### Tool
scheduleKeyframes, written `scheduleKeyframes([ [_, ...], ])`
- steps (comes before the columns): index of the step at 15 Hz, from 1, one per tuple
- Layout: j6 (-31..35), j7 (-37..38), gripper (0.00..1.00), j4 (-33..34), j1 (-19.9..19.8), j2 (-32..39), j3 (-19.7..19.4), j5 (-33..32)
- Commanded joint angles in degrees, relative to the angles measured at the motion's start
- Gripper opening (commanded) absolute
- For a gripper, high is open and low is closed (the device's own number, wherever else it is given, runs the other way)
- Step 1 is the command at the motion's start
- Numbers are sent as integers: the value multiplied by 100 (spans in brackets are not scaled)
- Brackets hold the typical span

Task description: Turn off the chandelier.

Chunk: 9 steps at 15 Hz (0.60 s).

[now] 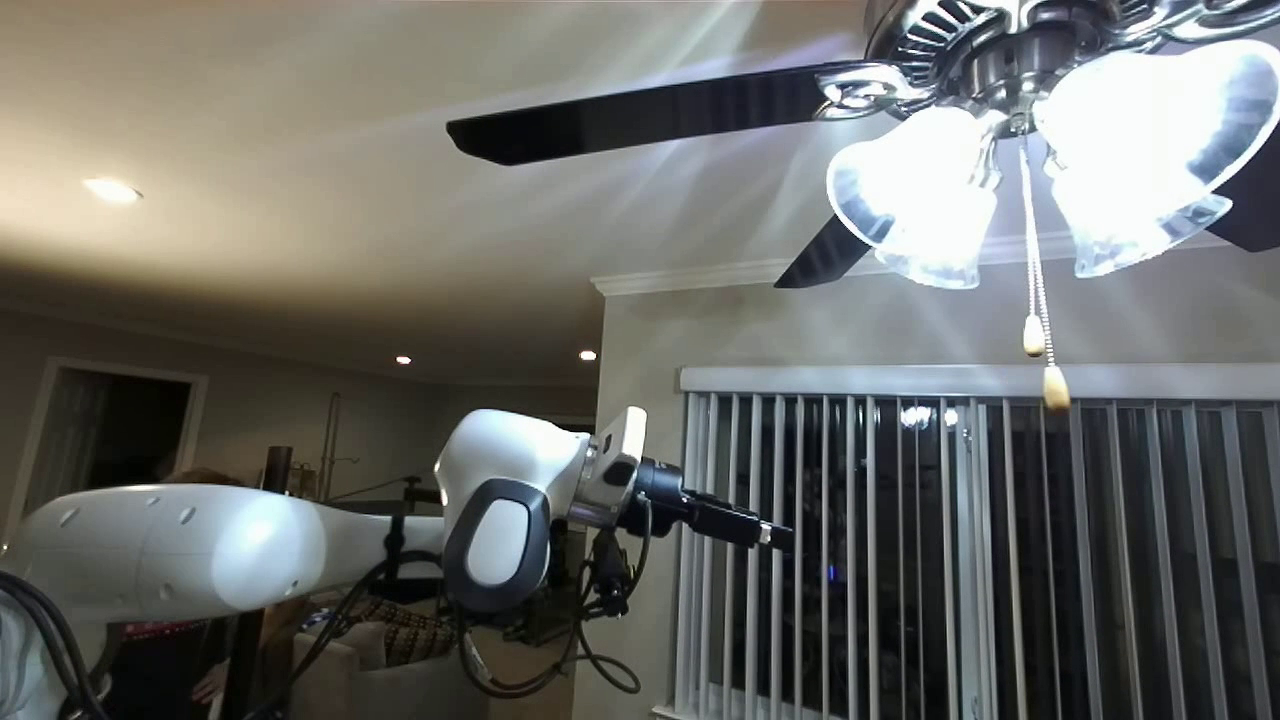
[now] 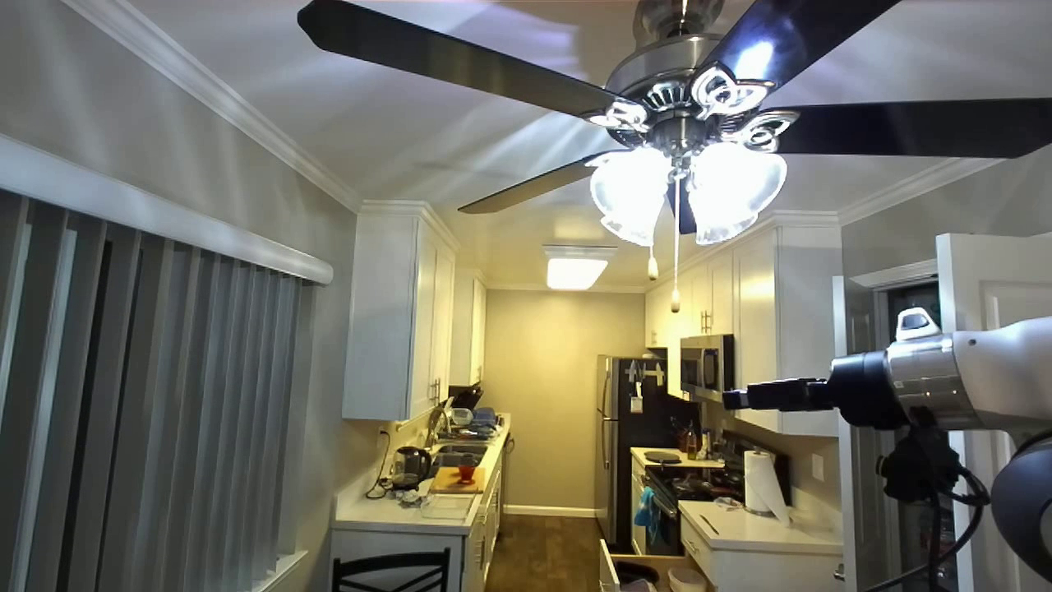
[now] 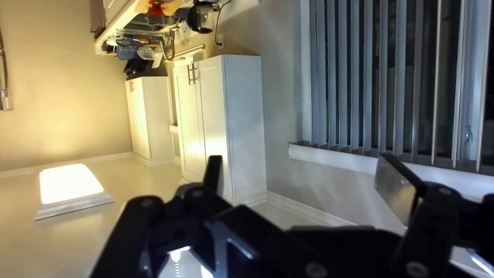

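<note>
Chandelier (image 2: 680, 150) hangs brightly lit, above and well apart from the tool (image 3: 303, 175), which is spread wide and empty; switching off isn't done (reaching and tugging a pull chain (image 1: 1031, 225) likely remains).

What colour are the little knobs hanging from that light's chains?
The knobs are yellowish tan, seen best in an exterior view.
</note>
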Motion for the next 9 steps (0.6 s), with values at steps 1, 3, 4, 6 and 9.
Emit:
scheduleKeyframes([
  [1,-8,-9,100,7,-1,2,-1,7],
  [3,-8,-9,100,7,-1,2,-1,7],
  [4,-8,-9,100,7,-1,2,-1,7],
  [6,-102,-61,100,84,-2,-37,-77,-11],
  [9,-79,-73,100,880,-342,282,99,-169],
])
